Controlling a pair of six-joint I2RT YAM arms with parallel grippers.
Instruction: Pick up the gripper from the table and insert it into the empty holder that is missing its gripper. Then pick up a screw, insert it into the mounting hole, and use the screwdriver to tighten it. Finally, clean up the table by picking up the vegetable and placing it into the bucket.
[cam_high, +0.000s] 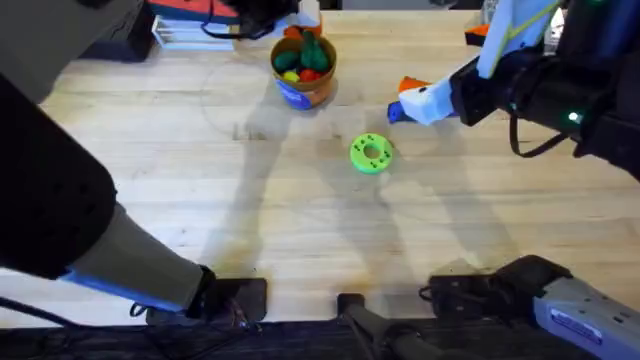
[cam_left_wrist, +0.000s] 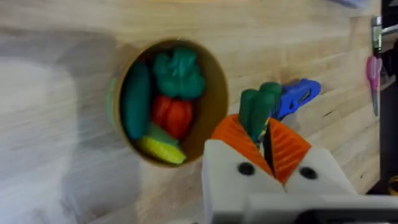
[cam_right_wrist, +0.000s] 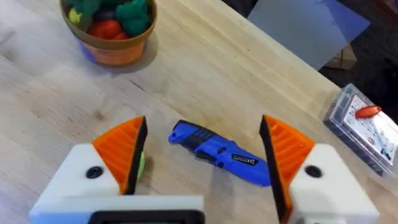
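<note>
My left gripper (cam_left_wrist: 264, 127) is shut on the slim green vegetable (cam_left_wrist: 257, 107), held just beside and above the bucket (cam_left_wrist: 219, 87). The bucket (cam_high: 300, 94) stands at the table's back centre and holds several toy vegetables. The blue utility knife lies on the wood between the orange pads (cam_right_wrist: 127, 149) of my open right gripper (cam_right_wrist: 204, 127). In the overhead view my right gripper (cam_high: 407, 100) hovers over the utility knife, right of the bucket. The loose gripper, the holder and the screws are out of view.
A flat green disc with holes (cam_high: 371, 153) lies mid-table, in front of the utility knife. My left arm (cam_high: 50, 200) looms dark across the left side. A clear plastic box (cam_right_wrist: 364, 127) sits at the table's far right. Bare wood stretches across the table's centre and front.
</note>
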